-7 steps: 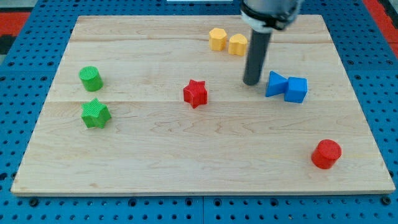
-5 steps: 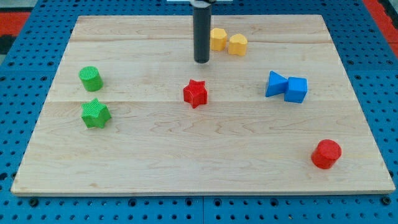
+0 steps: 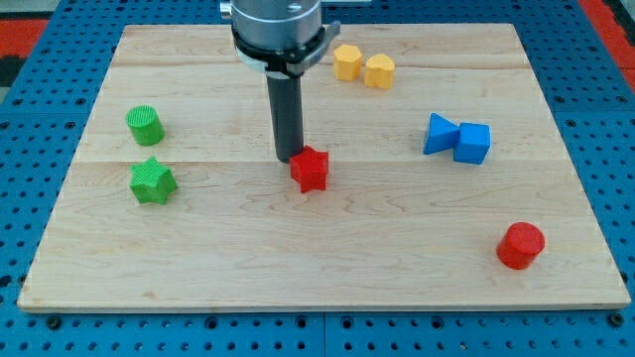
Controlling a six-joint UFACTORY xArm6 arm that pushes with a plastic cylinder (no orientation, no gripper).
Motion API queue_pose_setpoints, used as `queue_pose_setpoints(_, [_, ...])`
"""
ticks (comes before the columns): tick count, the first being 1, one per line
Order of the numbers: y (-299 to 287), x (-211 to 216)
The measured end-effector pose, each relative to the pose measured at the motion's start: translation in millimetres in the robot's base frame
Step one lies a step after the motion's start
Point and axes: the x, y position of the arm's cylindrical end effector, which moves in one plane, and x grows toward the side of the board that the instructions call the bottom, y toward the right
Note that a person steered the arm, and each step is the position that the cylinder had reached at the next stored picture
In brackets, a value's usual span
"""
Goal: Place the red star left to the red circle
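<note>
Where the board's lower edge lies nearest, the red circle (image 3: 521, 245) sits at the view's bottom right, a short upright cylinder, alone.

Item: green star (image 3: 152, 180), view's left; green cylinder (image 3: 145, 125) just above it, apart.

Item: red star (image 3: 311, 169), near the board's middle, well apart from the red circle and up-left of it. Compact, no clear long axis; one point faces the view's top, toward the rod. No label or writing is legible on any block.

Item: my tip (image 3: 289, 158), at the red star's upper-left edge, touching or just beside it. The rod stands vertical, rising to a grey collar at the view's top. It is a bare rod with nothing to open or close, and it holds nothing.

Item: two blue blocks (image 3: 456, 138), view's right, touching; shapes angular.

Item: two yellow blocks (image 3: 362, 65), farthest, view's top, side by side with a small gap.

Support: wooden board (image 3: 327, 268) on blue pegboard (image 3: 20, 332).
</note>
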Motion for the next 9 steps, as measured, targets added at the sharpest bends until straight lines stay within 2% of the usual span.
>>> queue_pose_setpoints(1, [53.5, 39.0])
queue_pose_setpoints(2, [61.9, 77.0])
queue_pose_setpoints(3, [83.7, 90.7])
queue_pose_setpoints(4, [151.2, 96.7])
queue_pose_setpoints(5, [169.6, 81.6])
queue_pose_setpoints(6, [165.9, 42.6])
queue_pose_setpoints(7, [209.9, 35.4])
queue_pose_setpoints(8, [282.3, 66.0])
queue_pose_setpoints(9, [336.6, 16.7])
